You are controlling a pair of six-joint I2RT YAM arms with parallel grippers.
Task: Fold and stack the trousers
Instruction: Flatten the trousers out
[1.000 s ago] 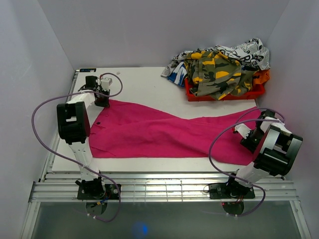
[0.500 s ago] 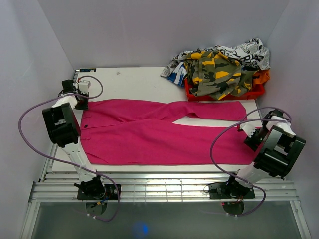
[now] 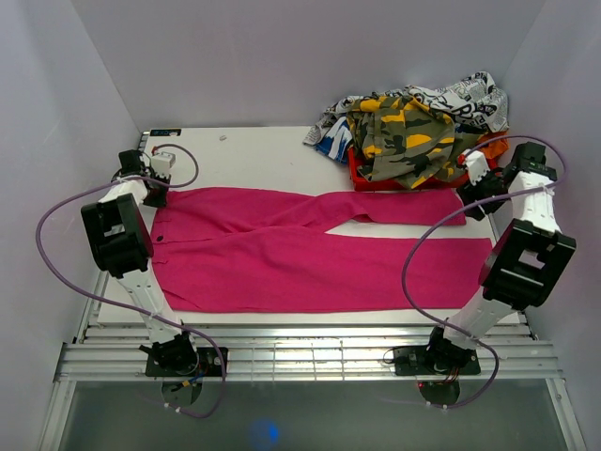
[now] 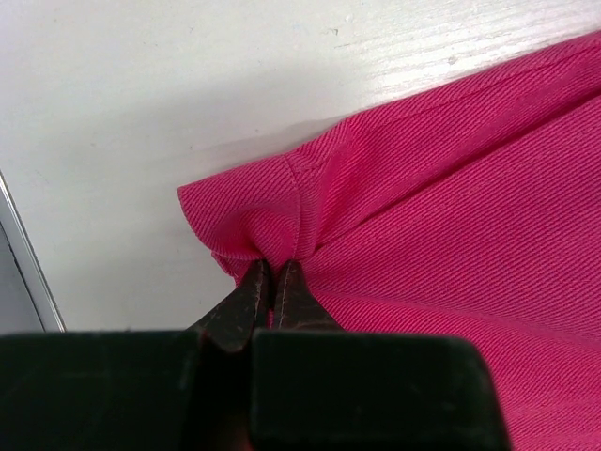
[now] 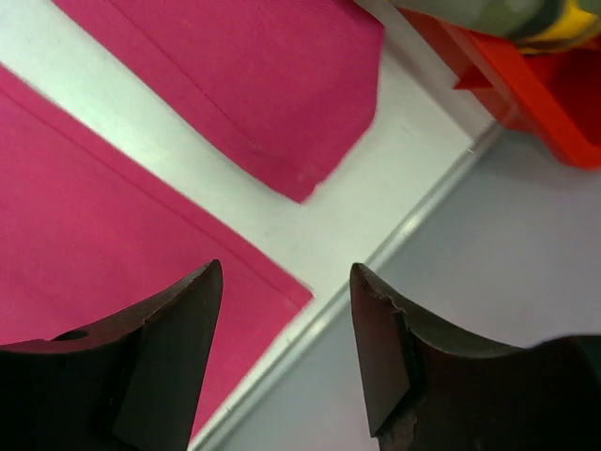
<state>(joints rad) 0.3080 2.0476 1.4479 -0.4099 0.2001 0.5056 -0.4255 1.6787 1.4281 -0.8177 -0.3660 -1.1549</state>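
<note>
At upper right of the overhead view, the right gripper (image 5: 286,272), fingers wide and empty, has released the trousers (image 3: 310,254), now spread flat. The left gripper (image 4: 272,274) still pinches the waist corner; folding looks next.

I see the long hot-pink soft-fabric trousers (image 3: 310,258) lying flat across the white table (image 3: 263,155), waist to the left, legs running right. The legs part in a narrow V, and the far waist corner is puckered.
</note>
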